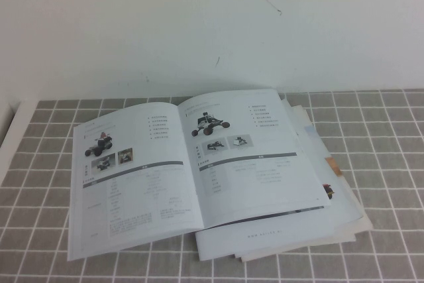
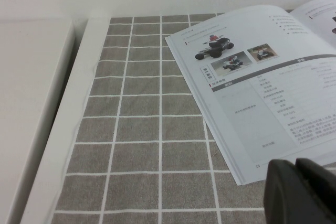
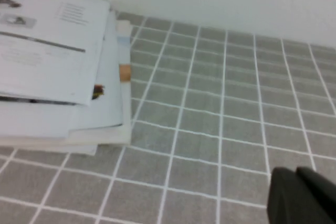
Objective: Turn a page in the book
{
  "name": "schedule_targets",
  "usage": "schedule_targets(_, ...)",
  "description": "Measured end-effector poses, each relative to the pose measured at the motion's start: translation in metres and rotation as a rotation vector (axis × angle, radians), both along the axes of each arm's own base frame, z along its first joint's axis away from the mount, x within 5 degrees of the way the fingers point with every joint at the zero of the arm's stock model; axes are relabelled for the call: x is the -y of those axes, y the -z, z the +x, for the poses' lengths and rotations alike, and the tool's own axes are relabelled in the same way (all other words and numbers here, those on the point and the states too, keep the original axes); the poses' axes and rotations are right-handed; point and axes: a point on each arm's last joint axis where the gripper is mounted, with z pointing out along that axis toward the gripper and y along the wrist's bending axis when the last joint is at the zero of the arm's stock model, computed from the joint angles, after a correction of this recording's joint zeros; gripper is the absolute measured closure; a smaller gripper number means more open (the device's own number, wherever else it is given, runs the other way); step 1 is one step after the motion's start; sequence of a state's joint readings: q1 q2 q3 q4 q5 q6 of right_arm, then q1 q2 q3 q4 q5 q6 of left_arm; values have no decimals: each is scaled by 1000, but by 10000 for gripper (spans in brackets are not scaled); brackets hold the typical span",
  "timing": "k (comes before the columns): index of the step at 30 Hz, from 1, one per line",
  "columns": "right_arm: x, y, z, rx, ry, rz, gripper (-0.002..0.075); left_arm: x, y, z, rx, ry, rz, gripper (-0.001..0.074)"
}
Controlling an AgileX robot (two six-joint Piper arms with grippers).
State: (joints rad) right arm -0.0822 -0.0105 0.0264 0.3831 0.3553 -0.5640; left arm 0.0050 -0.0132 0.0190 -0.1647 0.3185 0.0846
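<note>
On the grey worktop [image 1: 391, 130] with its white grid lines, at the centre of the high view, the large thin white glossy book [image 1: 192, 164] lies open and flat, its spine running from about 12 o'clock, near the wall, down toward 6 o'clock with a slight lean. It rests partly on an untidy stack of papers with coloured edges [image 1: 334, 197], which pokes out past it toward 3 and 5 o'clock. We take the page [image 1: 255, 154] to be turned as the white glossy sheet on the 3 o'clock side of the spine, printed with a black-and-white vehicle above a small picture and a grey bar; its free edge faces 3 o'clock and its long axis runs parallel to the spine. Neither arm shows in the high view. We see the left gripper [image 2: 304, 192] only as a dark mass at the edge of its own wrist view, just beside the near outer corner of the sheet at 9 o'clock; its jaws are shut on nothing. The right gripper [image 3: 302, 195] is likewise a dark shape in its wrist view, over bare worktop and well apart from the stack, and it is also shut on nothing. We judge the right arm better placed, since the free edge lies on its side, so the sheet must be lifted there and swept over the spine toward 9 o'clock.
</note>
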Motion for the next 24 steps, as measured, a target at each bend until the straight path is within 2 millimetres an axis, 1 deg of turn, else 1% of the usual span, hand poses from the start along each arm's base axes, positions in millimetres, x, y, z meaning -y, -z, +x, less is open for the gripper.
schedule_targets(4, 10, 1, -1, -34, 153, 120, 727, 0, 0, 0, 0, 0, 0, 738)
schedule_targets(7, 13, 2, -1, -42, 199, 127, 727, 0, 0, 0, 0, 0, 0, 738)
schedule_targets(24, 15, 1, -2, -45, 216, 129, 727, 0, 0, 0, 0, 0, 0, 738)
